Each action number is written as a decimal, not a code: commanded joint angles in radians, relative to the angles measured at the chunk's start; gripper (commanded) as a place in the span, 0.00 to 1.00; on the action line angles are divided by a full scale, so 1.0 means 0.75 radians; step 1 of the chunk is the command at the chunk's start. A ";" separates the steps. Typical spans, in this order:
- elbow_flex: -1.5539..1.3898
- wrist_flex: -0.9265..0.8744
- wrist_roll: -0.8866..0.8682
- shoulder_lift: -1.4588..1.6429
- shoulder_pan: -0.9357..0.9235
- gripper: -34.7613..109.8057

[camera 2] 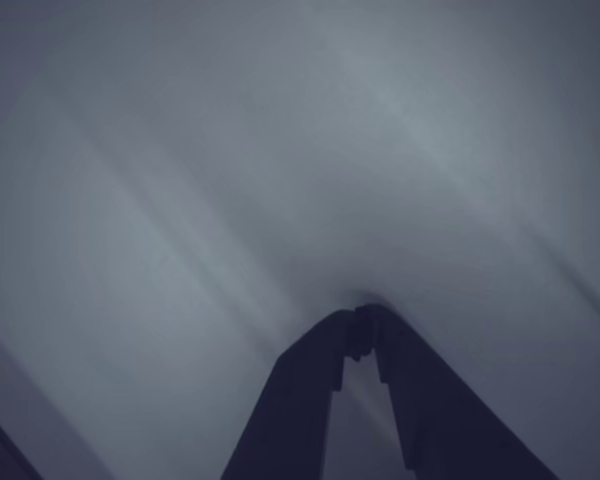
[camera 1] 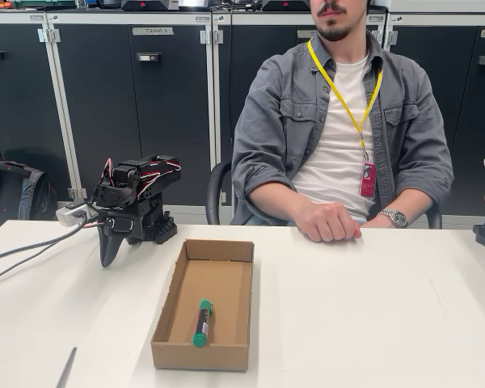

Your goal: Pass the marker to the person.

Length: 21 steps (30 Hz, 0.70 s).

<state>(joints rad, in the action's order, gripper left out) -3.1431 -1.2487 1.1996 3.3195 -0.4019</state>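
nearest the fixed view's lens, a thin grey stick (camera 1: 66, 368) lies on the white desk (camera 1: 372, 315) at the lower left edge. just to its right sits an open cardboard tray (camera 1: 166, 323), and the marker (camera 1: 201, 322) lies flat inside it, toward the near end, green cap pointing away from the camera and green tail toward the near wall. left of the tray and apart from it, the black arm is folded low with its end effector (camera 1: 107, 255) pointing down at the desk, tip touching or almost touching the surface. in the wrist view the end effector (camera 2: 361, 322) has its two dark fingers (camera 2: 300, 400) pressed together at the tip, holding nothing. behind the desk sits the person (camera 1: 339, 137), one hand (camera 1: 329, 221) resting in a loose fist on the far edge.
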 commanded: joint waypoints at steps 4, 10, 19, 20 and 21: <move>-0.039 -0.004 0.008 0.016 -0.012 0.21; -0.039 -0.004 0.008 0.016 -0.012 0.21; -0.039 -0.004 0.000 0.016 -0.012 0.21; -0.039 0.000 -0.006 0.016 -0.012 0.21; -0.037 0.012 -0.008 0.016 -0.012 0.21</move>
<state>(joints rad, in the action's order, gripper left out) -3.1431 -1.2487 1.1965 3.3195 -0.4096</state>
